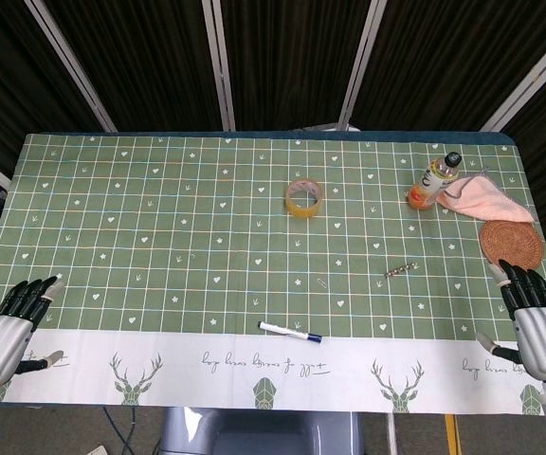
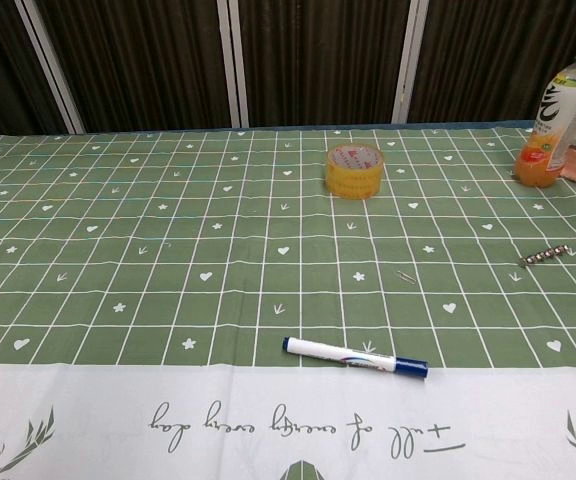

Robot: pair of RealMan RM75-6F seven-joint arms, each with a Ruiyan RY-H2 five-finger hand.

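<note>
The left robot hand (image 1: pixel 9 327) rests at the near left corner of the bench (image 1: pixel 159 218), fingers stretched forward and a little apart, holding nothing. The right robot hand (image 1: pixel 536 322) lies at the near right corner in the same way, fingers extended and empty. Neither shows in the chest view.

Just ahead of the right robot hand lies one round woven coaster (image 1: pixel 511 244), the thing nearest to it. Beyond the coaster lies one pink cloth (image 1: pixel 477 197), and one bottle of orange drink (image 1: pixel 437 180) stands upright beside the cloth, touching its edge. One small metal chain piece (image 1: pixel 400 270) lies left of the coaster, with one tiny clip (image 2: pixel 405 276) near it. One marker pen (image 1: pixel 289 331) with a blue cap lies near the front middle, well apart from both hands. One roll of yellow tape (image 1: pixel 303 197) lies flat at mid bench.

The bench carries a green checked cloth with white hearts and stars, and a white front border printed with deer heads and script. Behind it hang dark ribbed panels crossed by pale metal bars.
</note>
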